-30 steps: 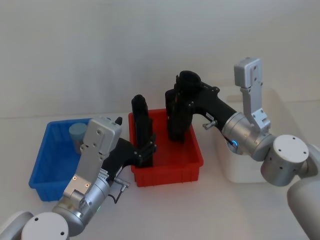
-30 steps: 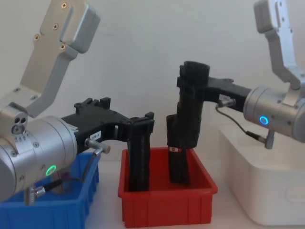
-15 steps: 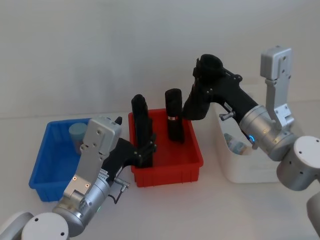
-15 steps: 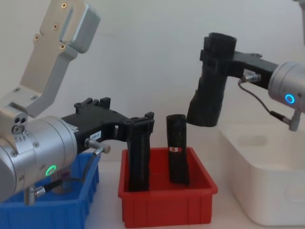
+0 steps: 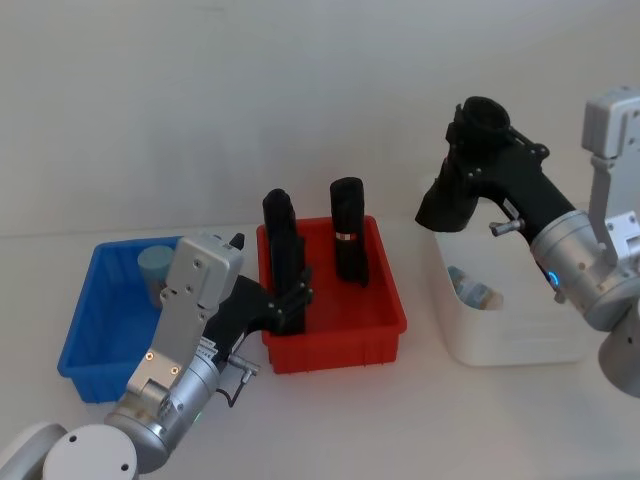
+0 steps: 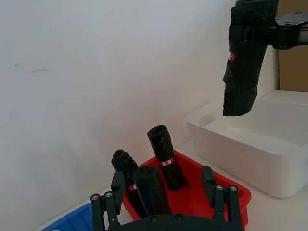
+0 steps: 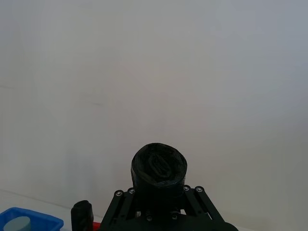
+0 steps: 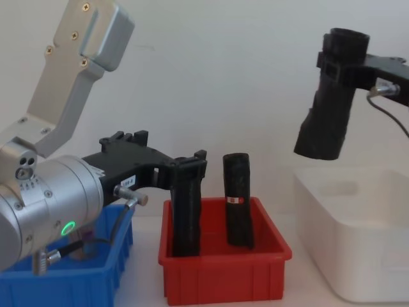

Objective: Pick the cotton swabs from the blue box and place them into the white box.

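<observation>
1. Bench (image 5: 330, 420): pale surface carrying three bins in a row, blue at left, red in the middle, white at right.
2. Right claw (image 5: 468, 132): raised above the far left corner of the white box (image 5: 520, 345), its fingers clamped on a tall black block (image 8: 329, 105) that hangs tilted in the air, lower end over the box rim, touching nothing below.
3. White box: tall tub with rounded corners, right of the red bin (image 5: 335, 345); one jar of the cotton swabs (image 5: 470, 290) lies inside it near the left wall.
4. Blue box (image 5: 85, 345): shallow bin at far left; a second swab jar (image 5: 155, 268) with a pale lid stands in its far part, partly hidden by the left arm's housing.
5. Left claw (image 5: 290, 310): low over the near left part of the red bin, fingers spread apart on either side of a standing block (image 5: 283, 250); whether they touch it cannot be told.
6. Red bin: also holds another upright block (image 5: 349, 230) with a small red-and-white label band, standing free toward the far right, well apart from either claw.
</observation>
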`<state>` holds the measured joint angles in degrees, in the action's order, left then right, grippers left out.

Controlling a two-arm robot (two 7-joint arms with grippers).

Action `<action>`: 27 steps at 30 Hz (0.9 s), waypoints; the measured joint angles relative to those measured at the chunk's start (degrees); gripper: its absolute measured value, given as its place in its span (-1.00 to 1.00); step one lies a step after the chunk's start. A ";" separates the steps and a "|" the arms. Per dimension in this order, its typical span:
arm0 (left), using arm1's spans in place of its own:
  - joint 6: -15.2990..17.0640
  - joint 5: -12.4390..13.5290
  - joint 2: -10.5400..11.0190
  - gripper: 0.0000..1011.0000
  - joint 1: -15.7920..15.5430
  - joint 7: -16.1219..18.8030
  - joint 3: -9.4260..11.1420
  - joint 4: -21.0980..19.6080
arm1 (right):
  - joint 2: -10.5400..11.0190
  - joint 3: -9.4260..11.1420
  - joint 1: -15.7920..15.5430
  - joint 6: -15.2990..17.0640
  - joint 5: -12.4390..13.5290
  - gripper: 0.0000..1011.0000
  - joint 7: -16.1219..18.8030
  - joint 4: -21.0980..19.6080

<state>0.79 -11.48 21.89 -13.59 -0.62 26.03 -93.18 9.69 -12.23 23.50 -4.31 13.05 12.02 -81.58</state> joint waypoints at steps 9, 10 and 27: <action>0.00 0.00 0.00 0.99 0.00 0.00 0.00 0.00 | 1.75 1.42 -1.86 1.42 -0.47 -0.31 -3.13 -2.52; 0.00 0.00 0.00 0.99 0.00 0.00 0.00 0.00 | 1.86 1.52 -1.93 1.48 -0.49 -0.31 -3.26 -2.54; 0.00 0.00 0.00 0.99 0.00 0.00 0.00 0.00 | 2.84 2.96 -0.38 2.51 -1.89 -0.31 -4.93 4.12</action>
<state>0.79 -11.48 21.89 -13.59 -0.62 26.02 -93.18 12.53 -9.27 23.12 -1.79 11.16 7.09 -77.47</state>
